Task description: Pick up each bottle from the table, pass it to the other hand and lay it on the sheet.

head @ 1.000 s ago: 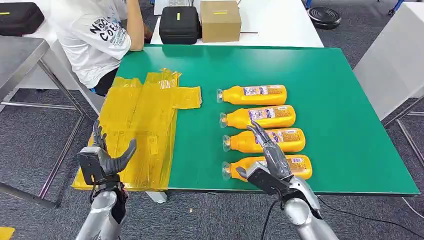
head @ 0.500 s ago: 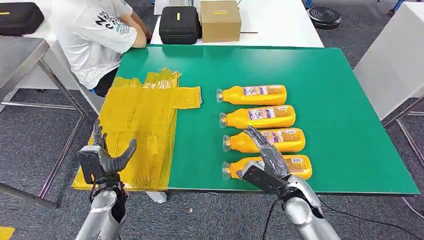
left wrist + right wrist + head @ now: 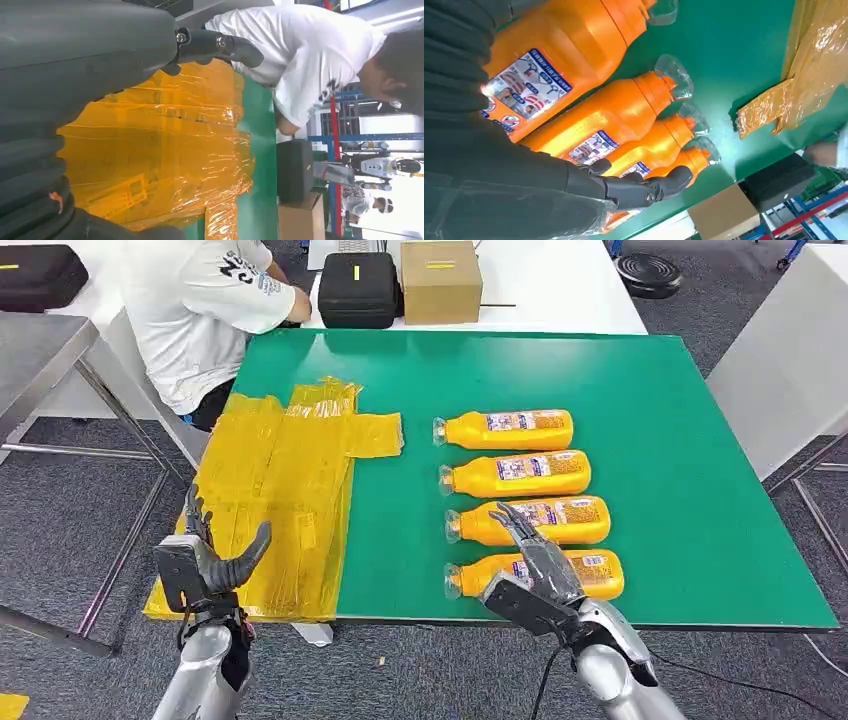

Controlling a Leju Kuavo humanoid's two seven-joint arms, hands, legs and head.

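The right hand (image 3: 530, 575) hovered open-fingered and empty over the nearest glossy orange bottle (image 3: 590, 575); the left hand (image 3: 205, 565) spread, empty, beside the crinkled yellow sheet (image 3: 290, 490).

A: Four orange bottles (image 3: 522, 503) lie on their sides, a neat parallel row on the green table (image 3: 690, 430), clear caps pointing toward the sheet.

B: And the yellow sheet (image 3: 275, 500) sits crinkled, flat, left of them, nothing on it.

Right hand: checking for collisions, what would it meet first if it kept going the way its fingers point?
Probably the second-nearest bottle: the right hand hovers over the nearest bottle, fingers aimed across it. Height is unclear.
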